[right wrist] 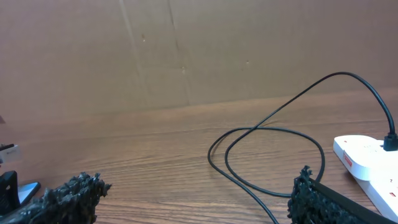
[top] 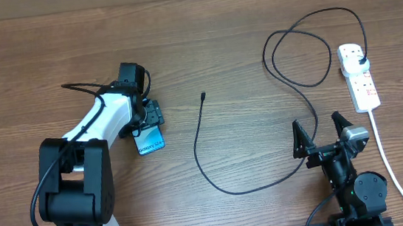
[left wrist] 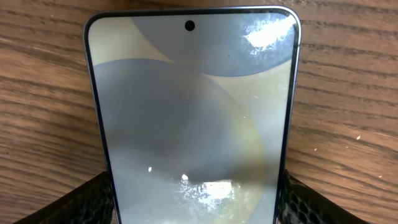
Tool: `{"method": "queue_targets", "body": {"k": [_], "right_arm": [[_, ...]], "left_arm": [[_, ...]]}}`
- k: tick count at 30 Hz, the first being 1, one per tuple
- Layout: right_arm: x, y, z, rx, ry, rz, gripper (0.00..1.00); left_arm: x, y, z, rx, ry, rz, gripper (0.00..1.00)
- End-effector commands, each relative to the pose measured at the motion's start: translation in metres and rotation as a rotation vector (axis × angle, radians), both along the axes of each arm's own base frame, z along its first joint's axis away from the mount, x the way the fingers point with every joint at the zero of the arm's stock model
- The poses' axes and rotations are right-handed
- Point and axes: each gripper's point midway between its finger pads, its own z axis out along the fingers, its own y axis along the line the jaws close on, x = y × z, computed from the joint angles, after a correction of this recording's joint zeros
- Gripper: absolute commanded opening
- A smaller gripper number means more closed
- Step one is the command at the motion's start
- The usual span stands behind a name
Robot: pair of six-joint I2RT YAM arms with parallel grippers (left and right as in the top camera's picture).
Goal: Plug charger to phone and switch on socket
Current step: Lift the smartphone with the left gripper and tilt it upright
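One slim glossy-screened phone [left wrist: 193, 112], clasped in left gripper [top: 149, 127], right gripper [top: 316, 128] spread wide

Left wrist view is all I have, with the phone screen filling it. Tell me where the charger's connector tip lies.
Observer: The connector tip lies loose on the table, to the right of the phone and apart from it.
Operator: Report the charger's other end.
Observer: The charger loops across to the far right, where its white plug end sits in the socket.
Operator: Give me the right gripper.
Observer: The right gripper is open and empty, with the cable passing close beside it.
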Motion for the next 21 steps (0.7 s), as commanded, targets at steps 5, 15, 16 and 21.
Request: {"method": "queue_targets", "body": {"k": [5, 15, 16, 21], "right_arm": [[0.0, 0.002, -0.002, -0.001, -0.002, 0.008, 1.0], [0.0, 0.002, -0.002, -0.001, -0.002, 0.008, 1.0], [0.0, 0.002, -0.002, -0.001, -0.002, 0.008, 1.0], [0.0, 0.002, -0.002, -0.001, -0.002, 0.008, 1.0]], "left_arm": [[-0.05, -0.023, -0.046, -0.12, 0.216, 0.014, 0.76], [-0.018, -0.029, -0.003, -0.123, 0.202, 0.009, 0.72], [-0.014, -0.03, 0.003, -0.125, 0.195, 0.008, 0.72], [0.005, -0.034, 0.026, -0.139, 0.157, 0.005, 0.72]]}}
